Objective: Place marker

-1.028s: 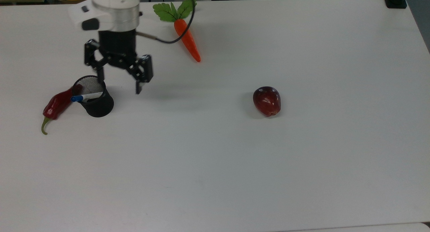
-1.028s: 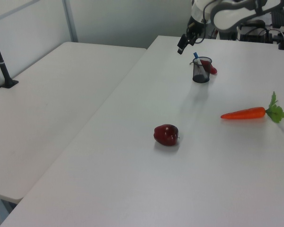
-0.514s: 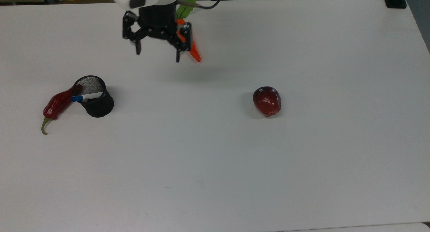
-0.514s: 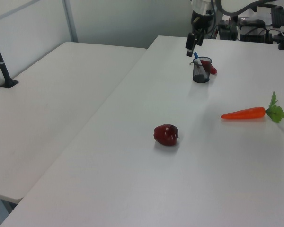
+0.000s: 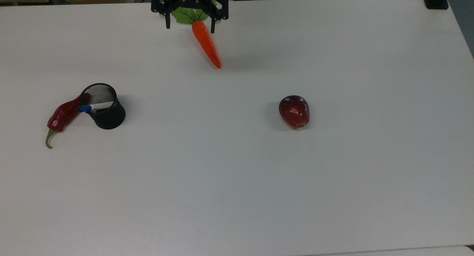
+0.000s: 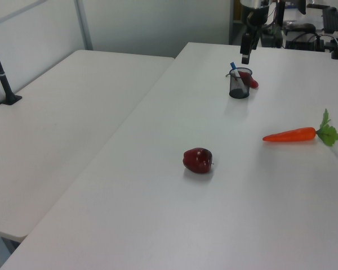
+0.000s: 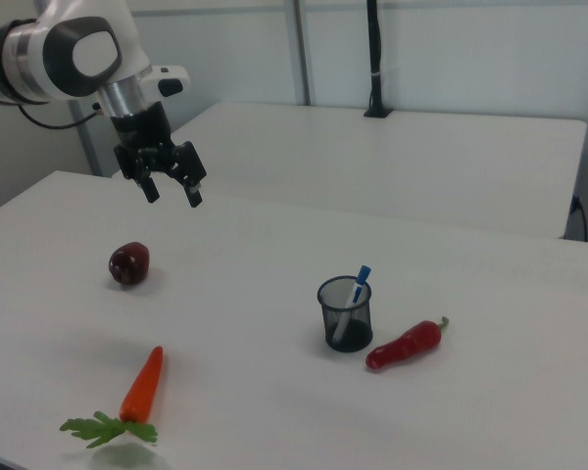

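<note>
**Marker sits in the cup, arm hangs empty above the desk**

The marker [image 5: 94, 107] stands slanted inside the black mesh cup [image 5: 104, 108], its blue cap poking out over the rim toward the red pepper [image 5: 62, 116]. It leans because the cup is shorter than the marker, so the rim props it up; from the right view the cap end clearly clears the top while the lower end rests on the cup's floor. Nothing else shows in the cup. Judging by that, the placing looks done.

The cup sits near the top view's left edge of the desk [image 5: 259, 182], with the pepper lying against its side. The end effector [image 7: 170, 185] hangs in the air with its fingers spread and nothing between them, high over the desk's far edge in the top view, just above the carrot's leaves. The carrot [image 5: 206, 42] lies below it, tip pointing toward the desk's middle. The apple [image 5: 294, 111] rests alone, well apart from the rest.
</note>
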Tool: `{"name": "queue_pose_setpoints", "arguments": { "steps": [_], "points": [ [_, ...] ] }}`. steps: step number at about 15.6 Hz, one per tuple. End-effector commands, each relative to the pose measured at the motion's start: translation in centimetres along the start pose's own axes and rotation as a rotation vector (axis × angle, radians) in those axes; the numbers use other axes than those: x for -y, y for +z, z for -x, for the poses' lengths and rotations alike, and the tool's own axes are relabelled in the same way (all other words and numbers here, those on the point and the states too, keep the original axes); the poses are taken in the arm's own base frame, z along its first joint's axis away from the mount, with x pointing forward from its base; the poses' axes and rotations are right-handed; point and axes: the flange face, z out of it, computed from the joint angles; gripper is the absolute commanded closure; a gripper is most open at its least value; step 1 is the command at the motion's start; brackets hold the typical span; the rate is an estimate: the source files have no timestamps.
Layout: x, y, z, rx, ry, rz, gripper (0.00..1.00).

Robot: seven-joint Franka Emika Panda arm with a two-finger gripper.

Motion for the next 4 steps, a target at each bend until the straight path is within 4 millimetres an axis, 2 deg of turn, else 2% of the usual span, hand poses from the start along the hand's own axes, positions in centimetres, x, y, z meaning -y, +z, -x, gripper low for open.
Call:
{"name": "queue_pose_setpoints", "arguments": {
  "steps": [1,4],
  "points": [
    [-0.19,-0.24,1.36,0.053,0.004,-0.056,0.0],
    [-0.47,-0.03,1.79,0.091,0.003,-0.054,0.0]
  ]
}}
